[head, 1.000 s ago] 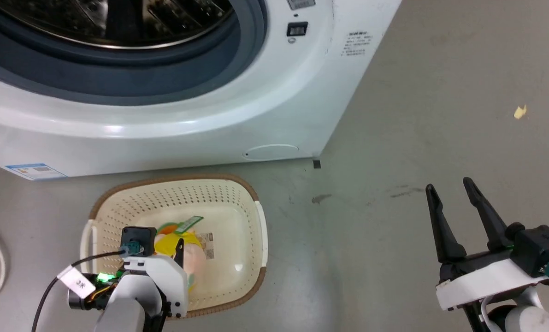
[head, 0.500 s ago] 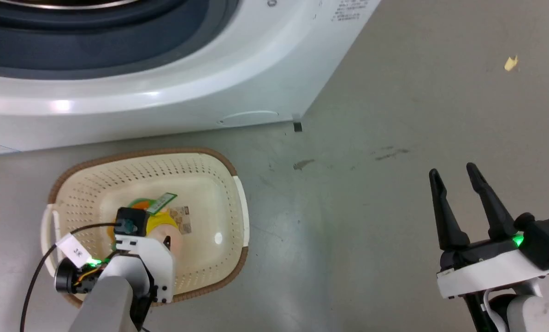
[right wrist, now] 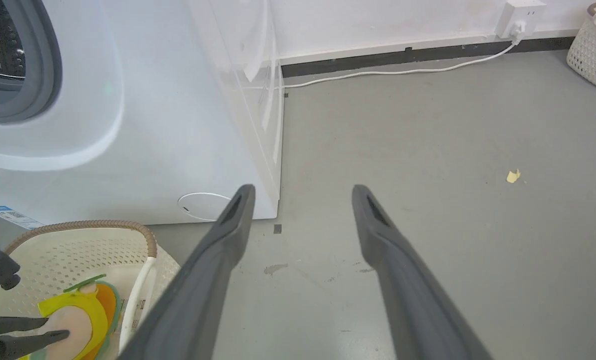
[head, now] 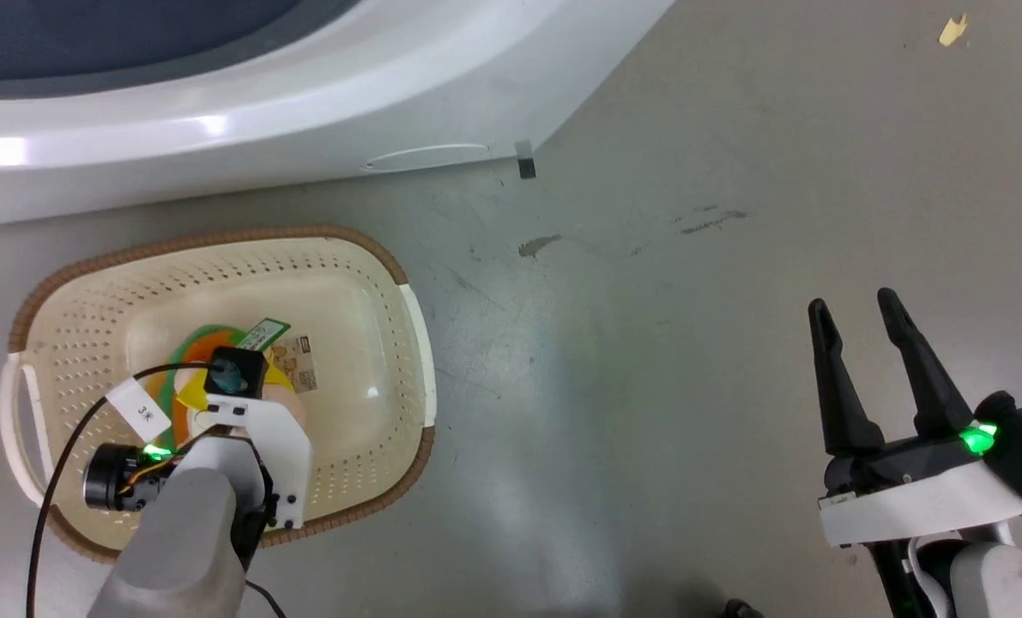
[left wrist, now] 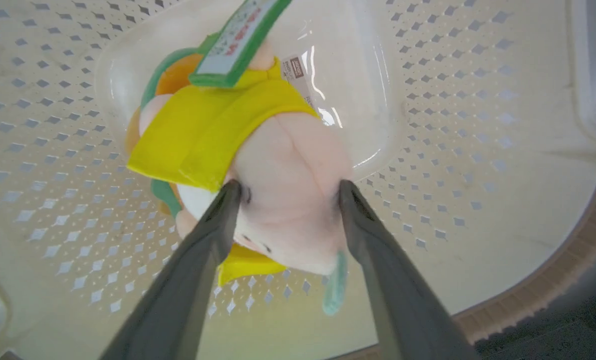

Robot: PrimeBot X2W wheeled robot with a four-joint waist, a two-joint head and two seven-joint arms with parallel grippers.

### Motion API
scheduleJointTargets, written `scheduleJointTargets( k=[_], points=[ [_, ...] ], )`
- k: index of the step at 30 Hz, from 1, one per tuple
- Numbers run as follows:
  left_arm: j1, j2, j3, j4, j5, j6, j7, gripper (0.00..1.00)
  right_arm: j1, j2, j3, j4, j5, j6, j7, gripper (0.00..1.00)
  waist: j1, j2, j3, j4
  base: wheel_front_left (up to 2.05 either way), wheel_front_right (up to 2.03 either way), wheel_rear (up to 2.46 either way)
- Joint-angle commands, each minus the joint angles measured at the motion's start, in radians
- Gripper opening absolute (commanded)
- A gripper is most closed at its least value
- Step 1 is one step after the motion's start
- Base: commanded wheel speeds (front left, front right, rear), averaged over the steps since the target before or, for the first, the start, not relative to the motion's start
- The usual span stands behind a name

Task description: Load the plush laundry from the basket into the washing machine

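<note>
White washing machine (head: 219, 146): takes up top-left of head view, grey door seal at the upper edge.
Grey floor (head: 648, 343): scuffed concrete; washer and basket stand on it.
Cream basket (head: 219, 239): perforated walls, brown rim. On the floor just in front of the washer, not touching it.
My R gripper (head: 854, 302): lower right of head view, over bare floor, well apart from the basket. Fingers spread, nothing between them.
My L gripper (left wrist: 287, 192): reaches down inside the basket. Jaws wide apart, straddling the doll's pale pink head; one fingertip (left wrist: 230, 192) lies against each side of the head. No squeeze visible in the plush.
Plush laundry (left wrist: 287, 165): lies on the basket floor, approx. centre. Yellow cloth over the body, orange w/ green trim behind it.
Green tag (left wrist: 237, 40): rectangular, rests on the doll's far end, tilted.
Printed label (head: 300, 373): on the basket floor, just beside the doll, partly covered by it.
Yellow scrap (head: 952, 30): on the floor, far right, well apart from everything else.
</note>
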Motion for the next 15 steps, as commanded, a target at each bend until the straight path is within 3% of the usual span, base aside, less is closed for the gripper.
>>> scheduleJointTargets(
  k=[1, 6, 7, 8, 15],
  points=[
    [-0.03, 0.013, -0.008, 0.029, -0.008, 0.008, 0.01, 1.0, -0.02, 0.001, -0.004, -0.009, 0.012, -0.001, -0.011, 1.0, -0.0001, 0.0, 0.022, -0.007, 0.0, 0.0, 0.0],
    [-0.07, 0.026, -0.029, 0.081, -0.015, 0.017, 0.024, 1.0, -0.032, 0.001, -0.006, -0.013, 0.028, -0.001, -0.022, 1.0, -0.0001, 0.0, 0.065, -0.018, 0.0, 0.0, 0.0],
    [-0.077, 0.028, -0.033, 0.091, -0.017, 0.016, 0.026, 0.65, -0.035, 0.001, -0.005, -0.014, 0.031, -0.001, -0.024, 1.0, -0.0001, 0.0, 0.073, -0.021, 0.0, 0.0, 0.0],
    [-0.084, 0.031, -0.036, 0.101, -0.02, 0.013, 0.025, 0.0, -0.038, 0.001, -0.004, -0.014, 0.033, -0.001, -0.026, 1.0, -0.0001, 0.0, 0.081, -0.023, 0.0, 0.0, 0.0],
    [-0.114, 0.049, -0.049, 0.173, -0.05, 0.014, 0.01, 0.0, -0.073, 0.001, 0.004, -0.012, 0.052, -0.001, -0.041, 1.0, -0.0001, 0.0, 0.112, -0.047, 0.0, 0.0, 0.0]
  ],
)
